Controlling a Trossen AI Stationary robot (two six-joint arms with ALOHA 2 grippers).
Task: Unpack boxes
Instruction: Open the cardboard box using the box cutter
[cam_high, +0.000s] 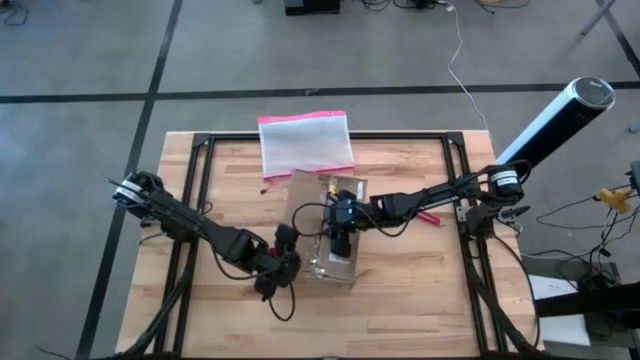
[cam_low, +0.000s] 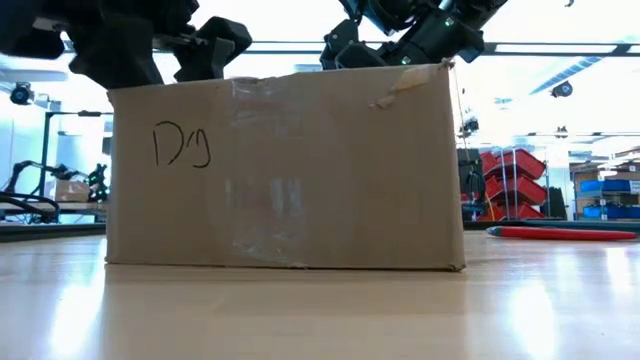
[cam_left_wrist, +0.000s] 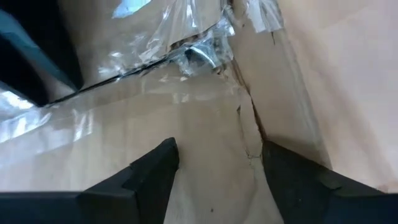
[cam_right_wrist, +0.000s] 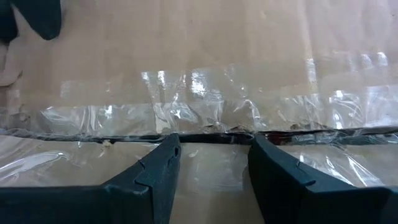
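The cardboard box (cam_low: 285, 168) fills the low view's centre, flaps closed under clear tape (cam_right_wrist: 205, 118), so the right gripper (cam_right_wrist: 214, 163) hovers open-fingered above its seam, seemingly to break it.

A light butcher-block table (cam_high: 400, 290) stands on a grey floor (cam_high: 80, 50) crossed by dark tape lines. Beyond the table, red storage bins (cam_low: 510, 175) sit on shelving under bright overhead light, with blue bins (cam_low: 605, 188) beside them.
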